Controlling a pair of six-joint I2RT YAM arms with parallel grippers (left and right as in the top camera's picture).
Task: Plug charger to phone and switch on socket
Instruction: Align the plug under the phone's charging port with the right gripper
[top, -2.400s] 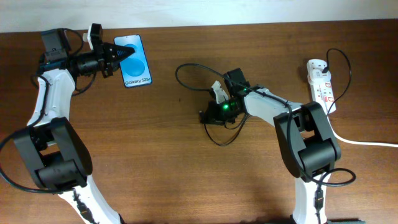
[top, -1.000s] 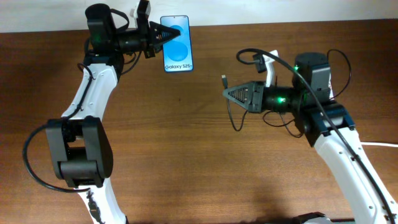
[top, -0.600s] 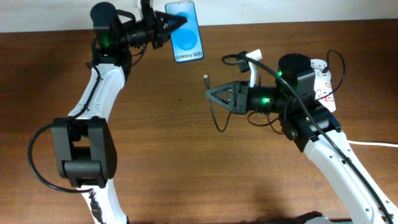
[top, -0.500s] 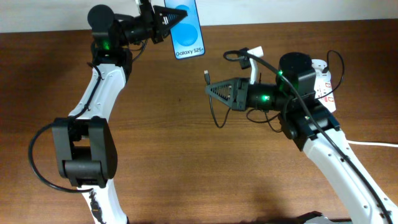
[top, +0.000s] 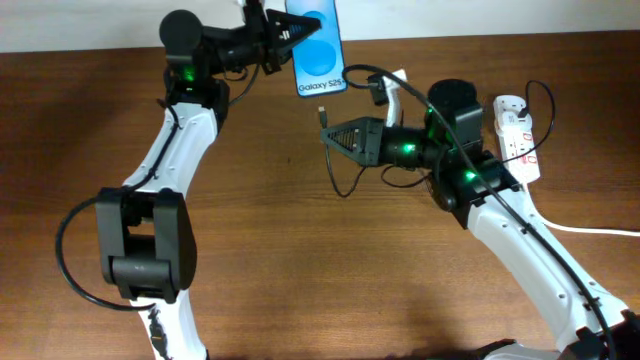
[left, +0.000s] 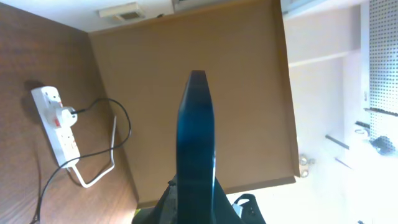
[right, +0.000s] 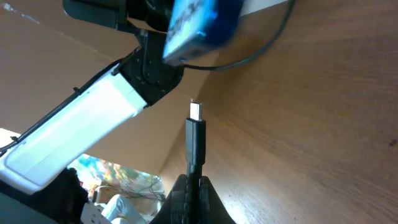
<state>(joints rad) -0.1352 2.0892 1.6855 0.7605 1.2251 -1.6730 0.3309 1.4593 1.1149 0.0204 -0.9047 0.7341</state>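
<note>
My left gripper (top: 283, 33) is shut on the phone (top: 317, 52), a slim phone with a blue screen, held in the air at the back of the table. In the left wrist view the phone (left: 196, 143) shows edge-on between the jaws (left: 194, 198). My right gripper (top: 335, 134) is shut on the charger plug (top: 323, 115), its metal tip pointing up just below the phone. In the right wrist view the plug (right: 195, 134) stands up from the jaws (right: 193, 186), with the blurred phone (right: 196, 22) above. The thin black cable (top: 345, 180) hangs down. The white socket strip (top: 517, 137) lies at the right.
A thick white cord (top: 580, 228) runs from the socket strip to the right edge. A black cable loops over my right arm (top: 470, 180) and runs down along it. The strip also shows in the left wrist view (left: 59, 127). A white wall runs along the table's back edge.
My left gripper has carried the phone further right. My right gripper has lifted the charger plug up, so the tip now sits just under the phone.
</note>
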